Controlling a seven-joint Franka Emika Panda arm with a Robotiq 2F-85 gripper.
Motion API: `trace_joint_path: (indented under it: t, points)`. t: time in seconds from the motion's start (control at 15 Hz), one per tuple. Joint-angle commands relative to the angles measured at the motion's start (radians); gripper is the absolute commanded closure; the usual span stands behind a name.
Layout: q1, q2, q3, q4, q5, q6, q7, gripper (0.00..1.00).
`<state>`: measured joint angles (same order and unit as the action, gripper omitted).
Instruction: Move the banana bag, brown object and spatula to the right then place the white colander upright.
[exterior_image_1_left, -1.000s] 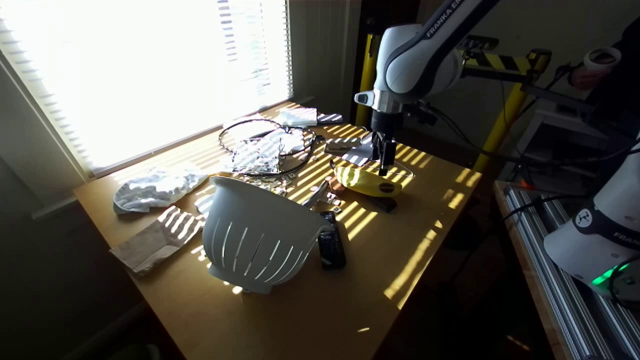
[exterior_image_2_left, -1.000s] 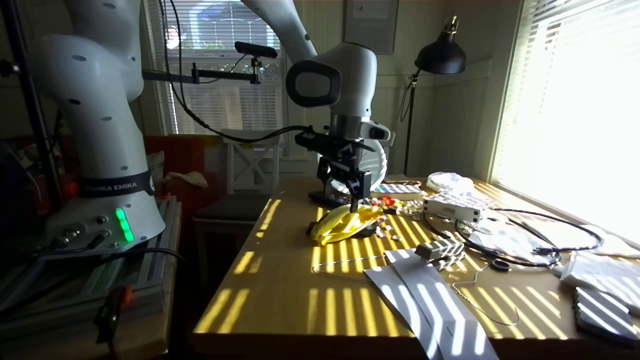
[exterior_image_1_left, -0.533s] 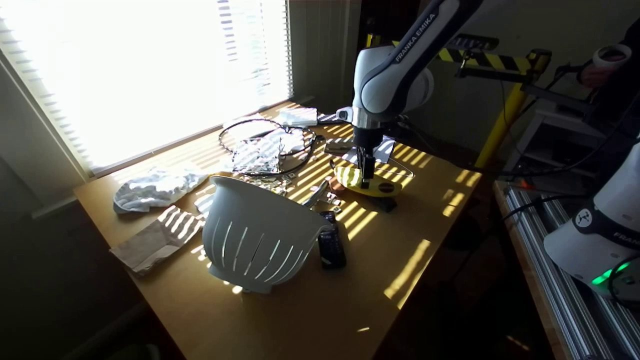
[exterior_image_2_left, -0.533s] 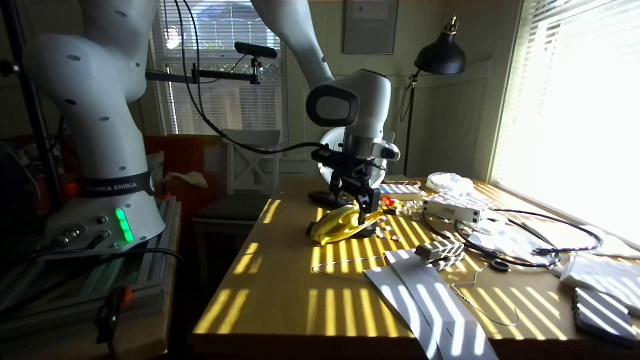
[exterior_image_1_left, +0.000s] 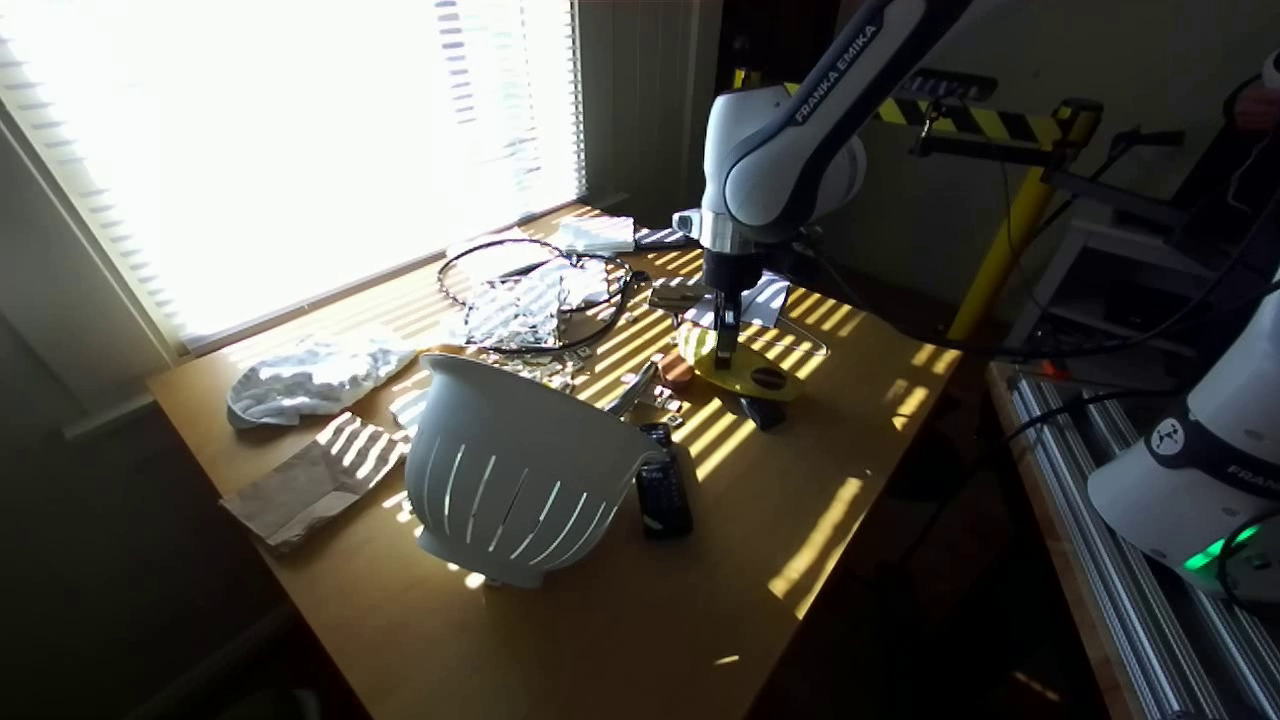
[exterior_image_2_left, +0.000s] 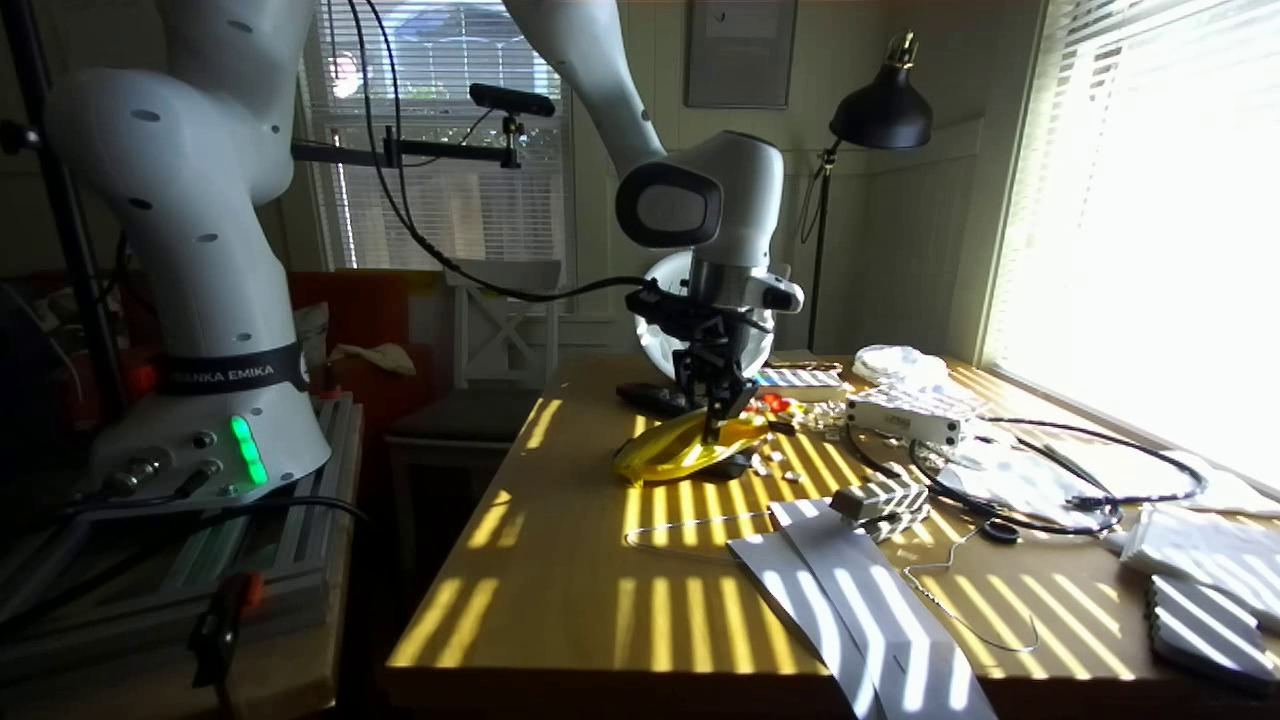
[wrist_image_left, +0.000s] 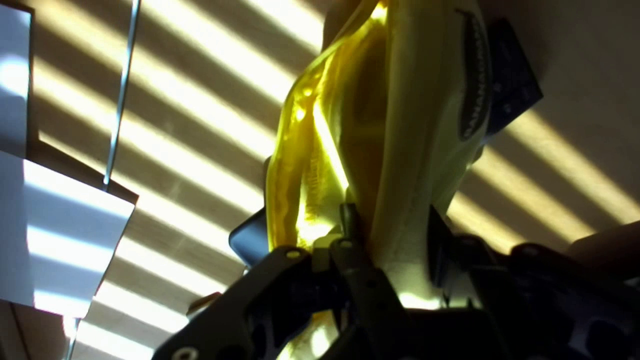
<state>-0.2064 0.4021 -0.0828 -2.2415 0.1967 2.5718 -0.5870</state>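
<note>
Wrist view, looking down: the jaws pinch a fold of the yellow banana bag (wrist_image_left: 407, 130), one inside its open mouth, one outside. That makes sense, I judge, since a limp pouch offers little else to grip. A dark flat object (wrist_image_left: 512, 75) pokes out from beneath it, so shifting the bag first seems wise. Beyond its shadowed yellow lining, I cannot tell what the bag contains. From where I stand, as in an exterior view, the bag lies low over the wooden surface (exterior_image_1_left: 610, 640), apart from the white colander (exterior_image_1_left: 520, 470). That big slotted bowl sits tipped, its rim slanting down toward a dark packet (exterior_image_1_left: 664, 490); something may be propping it. From this side its hollow faces away, its contents hidden. Past the rim shows a slim thing that may be the spatula (exterior_image_1_left: 633, 388); whether inside or behind, I cannot tell.
</note>
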Motion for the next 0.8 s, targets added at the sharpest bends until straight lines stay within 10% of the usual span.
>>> trace_joint_path:
  t: [0.0, 0.73]
  points:
    - [0.014, -0.108, -0.029, -0.09, -0.11, -0.009, 0.156, 0.97]
    - [0.023, -0.354, -0.258, -0.382, -0.648, -0.014, 0.959, 0.99]
